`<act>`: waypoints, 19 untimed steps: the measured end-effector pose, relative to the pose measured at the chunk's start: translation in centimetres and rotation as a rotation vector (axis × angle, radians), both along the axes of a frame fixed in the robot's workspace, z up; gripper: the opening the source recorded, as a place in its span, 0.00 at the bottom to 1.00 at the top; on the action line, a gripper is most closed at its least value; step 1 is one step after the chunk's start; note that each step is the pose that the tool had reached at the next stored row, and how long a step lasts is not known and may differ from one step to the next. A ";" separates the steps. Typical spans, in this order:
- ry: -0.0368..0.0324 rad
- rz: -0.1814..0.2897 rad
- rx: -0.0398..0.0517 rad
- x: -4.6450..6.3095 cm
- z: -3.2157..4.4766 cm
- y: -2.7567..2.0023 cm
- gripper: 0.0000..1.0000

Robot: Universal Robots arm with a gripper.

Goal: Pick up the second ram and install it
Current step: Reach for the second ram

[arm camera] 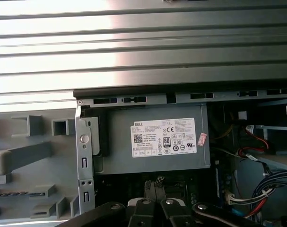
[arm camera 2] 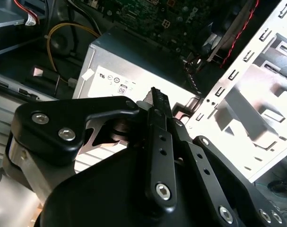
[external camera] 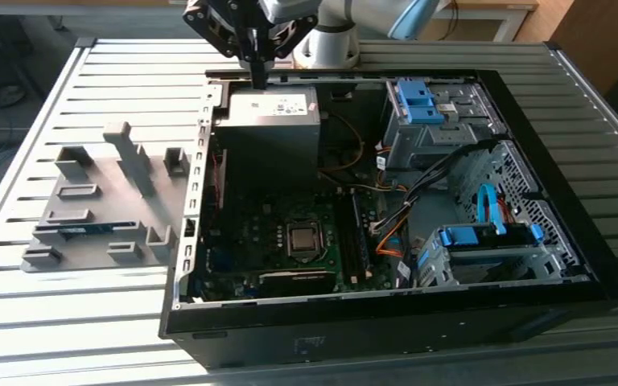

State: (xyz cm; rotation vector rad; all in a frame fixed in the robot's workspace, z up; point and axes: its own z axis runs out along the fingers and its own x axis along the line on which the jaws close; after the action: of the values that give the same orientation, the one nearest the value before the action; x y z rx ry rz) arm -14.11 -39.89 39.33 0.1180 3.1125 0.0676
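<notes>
Black pincer [external camera: 257,79] together, empty, over grey power supply [external camera: 271,129] inside open case [external camera: 601,265]; blue-green ram stick [external camera: 86,229] in grey tray [external camera: 126,177] on desk [external camera: 94,338].

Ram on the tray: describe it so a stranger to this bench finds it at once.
On the exterior view's left of the open case lies a grey tray. The ram is the thin strip resting in a slot in the tray's half nearer the camera; it alone is blue-green among grey blocks.
</notes>
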 end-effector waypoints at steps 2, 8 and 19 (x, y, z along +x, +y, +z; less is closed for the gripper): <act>0.0001 0.000 0.0000 -0.2 0.00 0.00 0.11; 0.0000 0.000 0.0001 -0.7 0.00 0.00 0.11; 0.0000 0.000 0.0001 -1.5 0.00 0.00 0.11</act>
State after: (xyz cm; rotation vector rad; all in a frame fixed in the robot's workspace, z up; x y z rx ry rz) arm -15.62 -39.89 39.33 0.1180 3.1125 0.0677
